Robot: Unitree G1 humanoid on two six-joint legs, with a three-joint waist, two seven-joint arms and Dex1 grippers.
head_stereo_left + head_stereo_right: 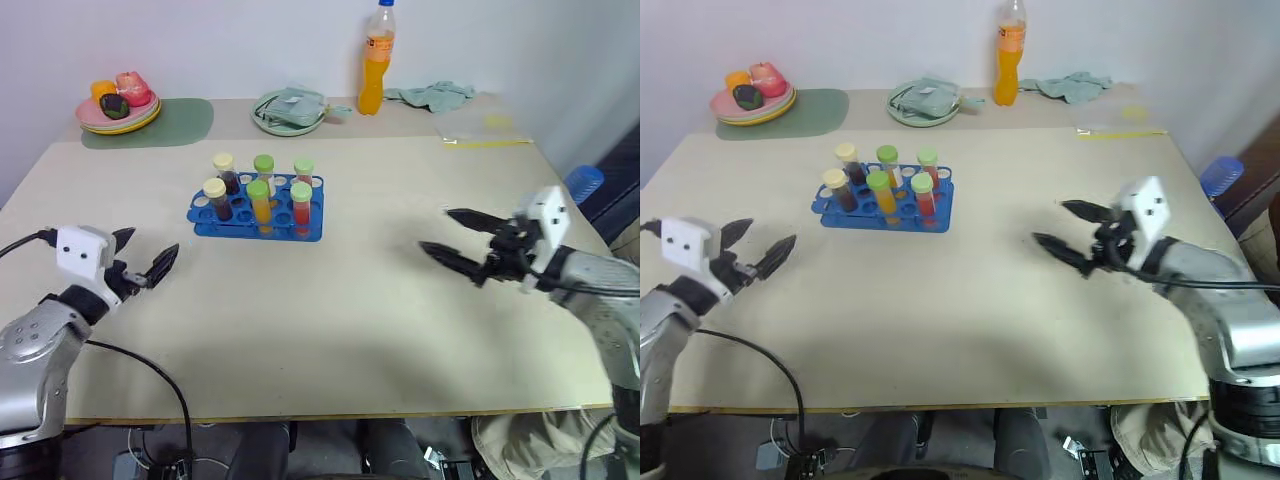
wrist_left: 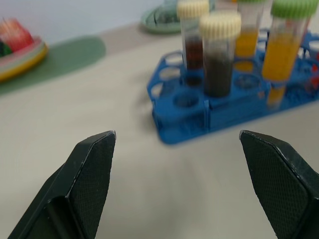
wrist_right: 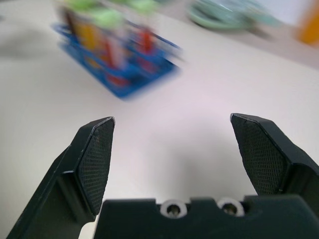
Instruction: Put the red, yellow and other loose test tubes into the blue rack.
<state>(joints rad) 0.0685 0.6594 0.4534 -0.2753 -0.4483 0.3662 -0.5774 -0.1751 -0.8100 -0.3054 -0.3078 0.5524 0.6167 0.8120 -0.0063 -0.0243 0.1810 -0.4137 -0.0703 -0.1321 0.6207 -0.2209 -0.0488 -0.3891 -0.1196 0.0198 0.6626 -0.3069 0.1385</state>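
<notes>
The table (image 1: 330, 330) is beige. Along its far edge, from the orange bottle (image 1: 373, 75): 1 green plate (image 1: 287, 112) holding cloth just left, a fruit plate (image 1: 118, 110) far left on a green mat (image 1: 170, 122), another cloth (image 1: 435, 95) right.

The blue rack (image 1: 256, 213), a low bright blue plastic tray with a grid of round holes, lay flat on the tabletop, left of centre and nearer the far edge than the near one. Six capped clear tubes stood upright in its holes in two rows. The far row held a dark maroon tube with a cream cap (image 1: 224, 171), a yellow one with a green cap (image 1: 264, 173) and a red one with a pale green cap (image 1: 303, 176). The near row repeated that order: maroon (image 1: 216, 198), yellow (image 1: 259, 201), red (image 1: 301, 206).
</notes>
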